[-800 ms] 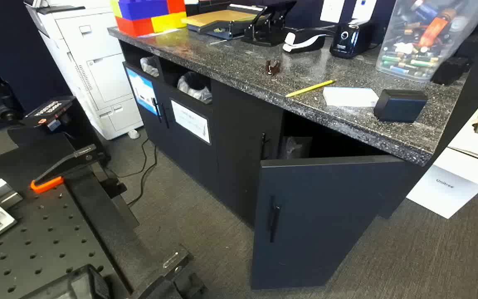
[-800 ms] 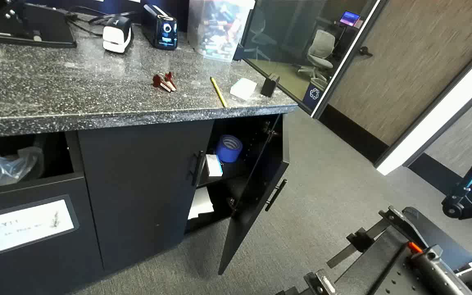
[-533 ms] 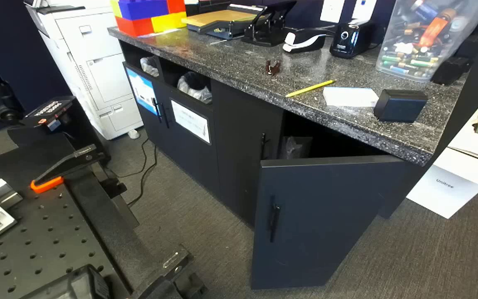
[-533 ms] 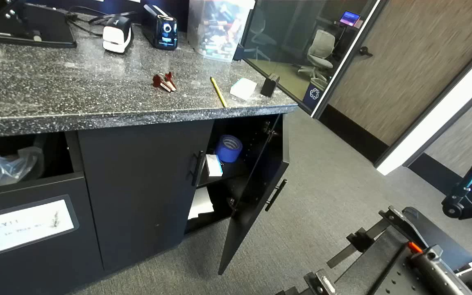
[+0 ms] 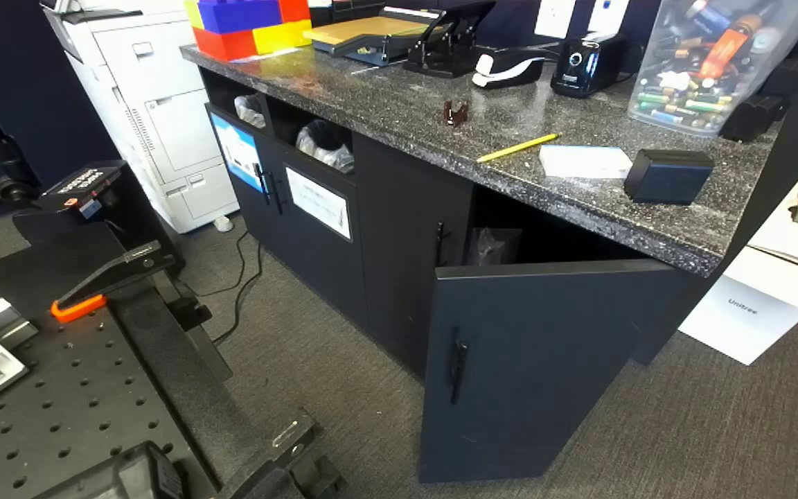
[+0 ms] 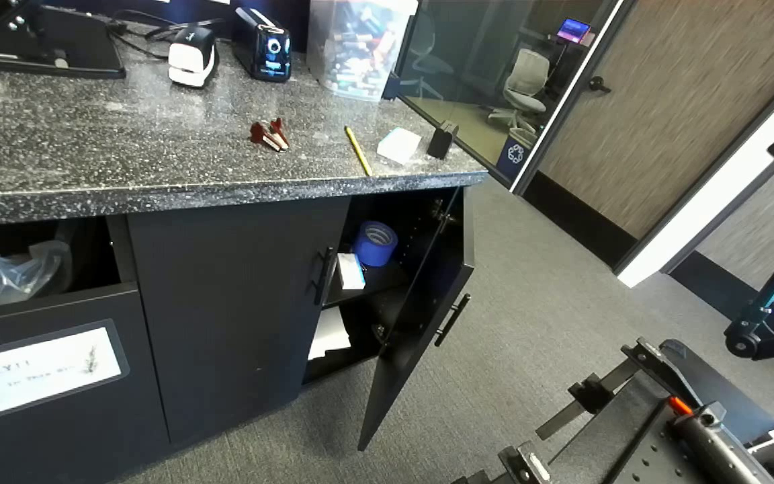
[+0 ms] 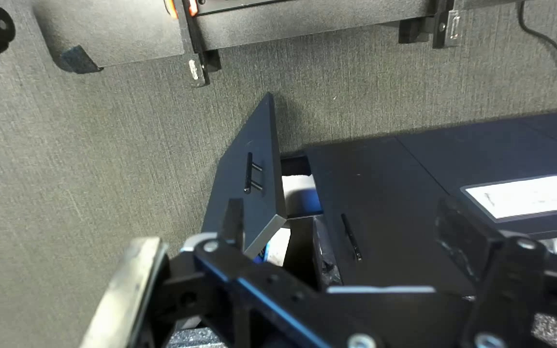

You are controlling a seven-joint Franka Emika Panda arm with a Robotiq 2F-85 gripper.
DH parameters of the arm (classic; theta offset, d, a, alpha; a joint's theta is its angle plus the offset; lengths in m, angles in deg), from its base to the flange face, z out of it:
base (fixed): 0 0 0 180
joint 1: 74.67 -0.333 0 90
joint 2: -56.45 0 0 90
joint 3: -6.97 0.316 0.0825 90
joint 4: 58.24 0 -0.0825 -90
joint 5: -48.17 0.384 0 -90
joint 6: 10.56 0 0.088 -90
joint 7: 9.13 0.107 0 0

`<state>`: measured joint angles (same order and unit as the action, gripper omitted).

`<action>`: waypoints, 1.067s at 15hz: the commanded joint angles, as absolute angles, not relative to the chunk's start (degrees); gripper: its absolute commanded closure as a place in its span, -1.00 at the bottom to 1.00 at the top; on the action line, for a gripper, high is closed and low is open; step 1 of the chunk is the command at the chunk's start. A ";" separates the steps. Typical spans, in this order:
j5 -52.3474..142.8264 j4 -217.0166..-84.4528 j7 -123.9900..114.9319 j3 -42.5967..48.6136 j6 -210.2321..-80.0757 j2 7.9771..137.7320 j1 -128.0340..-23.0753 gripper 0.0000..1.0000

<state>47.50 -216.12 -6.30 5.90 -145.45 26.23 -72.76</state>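
In the wrist view the claw (image 7: 344, 217) spans the lower half of the frame, its jaws wide apart. The cabinet door (image 7: 234, 188) stands open just left of the frame's centre, beyond the jaw on that side and apart from it, its black handle (image 7: 249, 172) showing just above that jaw's tip.

- Surface (image 5: 385, 90), speckled dark grey
- Staple remover (image 5: 454, 114), red-brown
- Yellow pencil (image 5: 518, 147)
- White box (image 5: 582, 162), beside black box (image 5: 669, 177)
- Stapler (image 5: 510, 68), black-and-white
- Pencil sharpener (image 5: 582, 68)
- Hole punch (image 6: 64, 42)
- Clear plastic bin (image 6: 323, 39)
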 commanded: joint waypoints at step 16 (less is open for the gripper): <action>44.74 -167.95 -2.04 6.94 -154.84 94.42 -81.34 -1.00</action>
<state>47.10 -179.18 -4.41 8.35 -155.82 84.18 -79.29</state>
